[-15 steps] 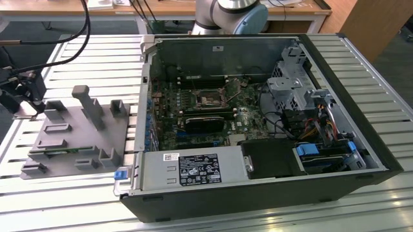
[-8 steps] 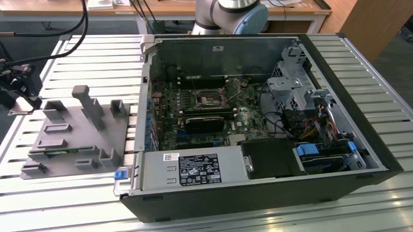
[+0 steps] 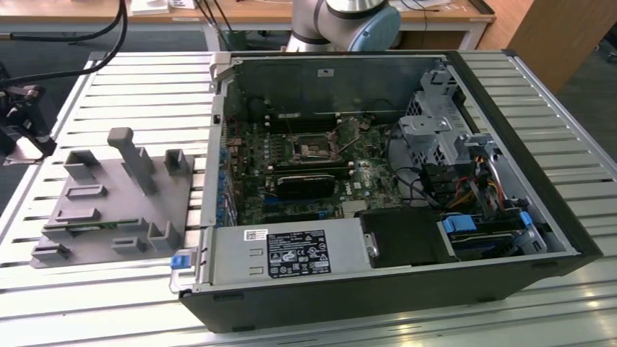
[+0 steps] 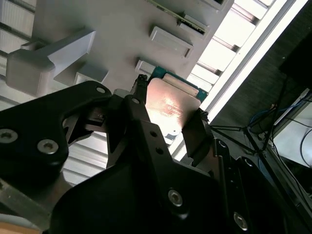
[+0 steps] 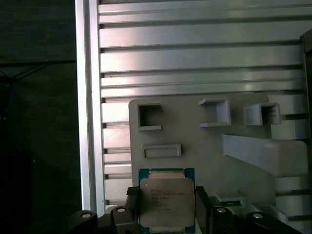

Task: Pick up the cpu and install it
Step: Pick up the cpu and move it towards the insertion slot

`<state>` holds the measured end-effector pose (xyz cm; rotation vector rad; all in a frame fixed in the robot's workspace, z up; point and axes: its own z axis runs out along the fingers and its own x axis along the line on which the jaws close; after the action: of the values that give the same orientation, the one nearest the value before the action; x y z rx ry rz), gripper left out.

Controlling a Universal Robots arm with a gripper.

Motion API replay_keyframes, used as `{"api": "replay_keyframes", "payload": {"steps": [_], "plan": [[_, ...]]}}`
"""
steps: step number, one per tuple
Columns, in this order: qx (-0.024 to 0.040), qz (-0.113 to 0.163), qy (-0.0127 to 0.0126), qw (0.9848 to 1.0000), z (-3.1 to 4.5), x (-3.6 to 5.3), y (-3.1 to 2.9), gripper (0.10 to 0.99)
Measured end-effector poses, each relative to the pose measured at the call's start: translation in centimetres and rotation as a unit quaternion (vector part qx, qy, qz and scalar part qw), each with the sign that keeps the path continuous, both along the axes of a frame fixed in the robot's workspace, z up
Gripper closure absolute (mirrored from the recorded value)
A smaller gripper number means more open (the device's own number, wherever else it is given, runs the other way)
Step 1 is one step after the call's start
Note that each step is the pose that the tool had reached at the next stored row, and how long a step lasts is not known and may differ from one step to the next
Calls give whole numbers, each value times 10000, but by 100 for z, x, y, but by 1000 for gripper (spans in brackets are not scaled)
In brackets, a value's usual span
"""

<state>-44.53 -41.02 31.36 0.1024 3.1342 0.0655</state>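
Observation:
The cpu (image 4: 171, 105) is a flat square chip with a silvery metal top and a green rim; it is also in the first wrist view (image 5: 166, 201). My gripper (image 4: 170, 106) is shut on it, a black finger (image 5: 131, 207) pressed to each opposite edge. In the exterior view the gripper (image 3: 22, 126) hangs at the far left edge, beside and above the grey fixture plate (image 3: 121, 199). The plate with its upright posts lies below the held chip in both wrist views (image 4: 122, 29) (image 5: 195, 146).
An open computer case (image 3: 540, 144) lies on the slatted metal table (image 3: 135, 72), to the exterior view's right of the plate. Inside are the motherboard with its socket (image 3: 313, 148), a black heatsink block (image 3: 303, 184) and a power supply (image 3: 289, 253). The arm's base (image 3: 347, 22) stands behind the case.

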Motion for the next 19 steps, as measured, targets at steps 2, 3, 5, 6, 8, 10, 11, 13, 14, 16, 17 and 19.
{"api": "replay_keyframes", "payload": {"steps": [2,3,5,6,8,10,11,13,14,16,17,19], "plan": [[0,0,0,10000,34,0,0,545],[0,0,0,10000,51,0,0,545],[0,0,0,10000,87,0,0,545],[0,0,0,10000,104,0,0,545],[0,0,0,10000,137,0,0,545],[0,0,0,10000,168,0,0,545],[0,0,0,10000,181,0,0,545],[0,0,0,10000,203,0,0,545],[0,0,0,10000,214,0,0,545],[0,0,0,10000,236,0,0,545],[0,0,0,10000,247,0,0,545],[0,0,-1,10000,268,0,0,545]]}}
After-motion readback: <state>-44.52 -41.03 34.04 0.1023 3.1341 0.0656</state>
